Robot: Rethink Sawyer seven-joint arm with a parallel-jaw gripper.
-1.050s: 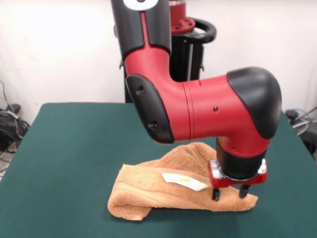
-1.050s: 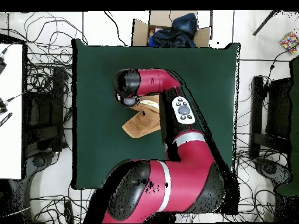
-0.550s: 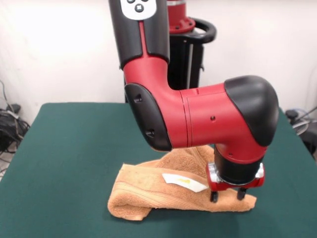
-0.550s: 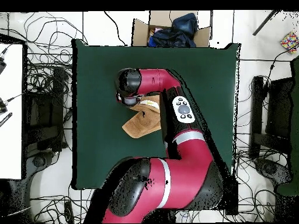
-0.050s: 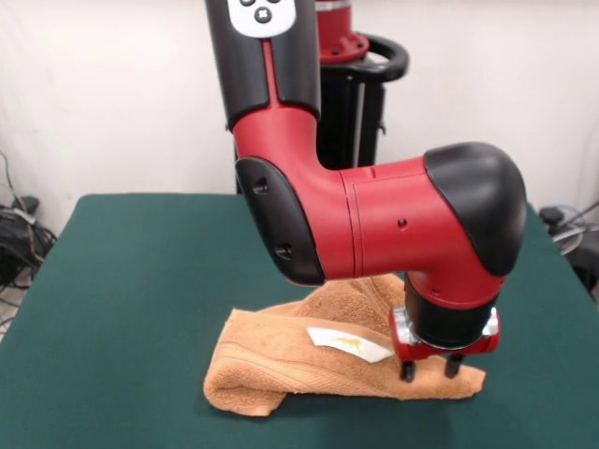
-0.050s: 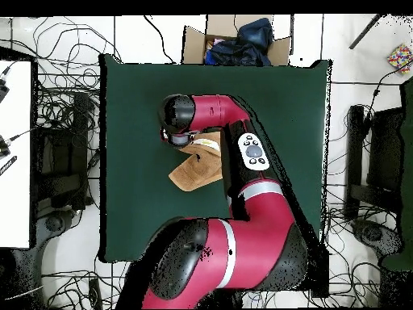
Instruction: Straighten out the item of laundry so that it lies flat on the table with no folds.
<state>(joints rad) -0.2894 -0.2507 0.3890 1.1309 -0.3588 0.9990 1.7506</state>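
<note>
The claw (image 5: 430, 369) of a red and black arm (image 5: 374, 220) stands with its two dark fingers (image 5: 408, 370) parted, tips pressed down onto the right-hand corner of an orange-tan towel (image 5: 281, 360) in the front view; nothing is pinched between them. The wrist's red collar sits directly above the fingers, and a rounded black elbow cap rises above that. Just to the claw's left in the front view, a white care label (image 5: 348, 344) lies face-up on the cloth. Beyond the label the towel is far from flat: a hump rises behind the claw, partly hidden by the arm, and the far-left end is rolled into a thick fold with woven bands showing along its side. The whole bundle rests on the dark green counter (image 5: 122, 309), which spreads well past the towel on every side of the claw.

Seen from overhead, the claw itself is hidden beneath the arm's black wrist housing; the towel (image 6: 193, 172) pokes out below and beside it as a tan wedge, near the middle of the counter (image 6: 133, 121). Off the counter's edge, above the claw in that view, a cardboard box (image 6: 193, 39) holds dark cloth, and cables trail over the floor around it.
</note>
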